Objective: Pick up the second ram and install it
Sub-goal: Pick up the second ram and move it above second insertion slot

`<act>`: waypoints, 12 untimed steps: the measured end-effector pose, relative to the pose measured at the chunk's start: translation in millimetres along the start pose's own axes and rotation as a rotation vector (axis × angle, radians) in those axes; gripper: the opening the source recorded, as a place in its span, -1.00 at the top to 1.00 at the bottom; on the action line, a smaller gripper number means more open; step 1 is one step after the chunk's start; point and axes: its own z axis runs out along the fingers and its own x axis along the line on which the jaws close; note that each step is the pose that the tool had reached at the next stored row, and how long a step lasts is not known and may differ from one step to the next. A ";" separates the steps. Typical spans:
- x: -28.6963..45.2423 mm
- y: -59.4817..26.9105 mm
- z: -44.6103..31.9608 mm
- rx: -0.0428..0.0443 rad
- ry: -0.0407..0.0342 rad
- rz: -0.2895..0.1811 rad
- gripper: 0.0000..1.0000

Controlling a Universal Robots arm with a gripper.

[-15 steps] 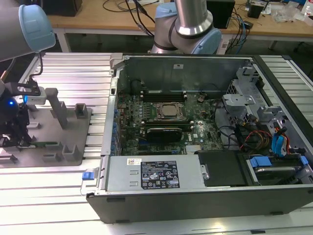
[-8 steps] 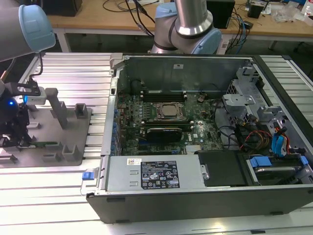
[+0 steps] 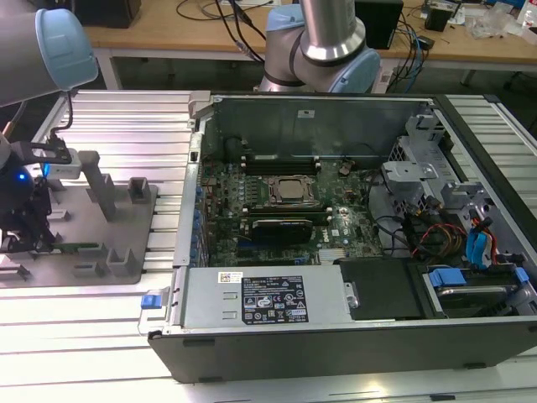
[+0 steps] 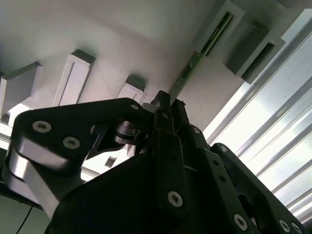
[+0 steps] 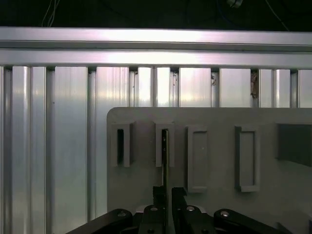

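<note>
In the exterior view you see the arm at that view's left, with the gripper (image 3: 21,239) down over the grey fixture plate (image 3: 80,214). The plate lies on the ribbed metal table (image 3: 117,117), just beside the open computer case (image 3: 336,340). The second ram (image 3: 71,247), a thin green stick, sits on edge low on the plate, and the gripper is at its end. In the second wrist view your gripper (image 4: 169,105) is clamped on the second ram (image 4: 187,73), the two dark fingers (image 4: 163,109) pressed to its faces. Its far end sits in a raised slotted block on the plate (image 4: 122,44). In the first wrist view you look along the second ram (image 5: 165,161) edge-on: it runs from a slotted block on the plate (image 5: 219,204) to the gripper (image 5: 166,192), whose fingers close on either side of it.
</note>
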 end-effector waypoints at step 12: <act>0.2 0.0 0.0 0.0001 0.0000 0.003 0.82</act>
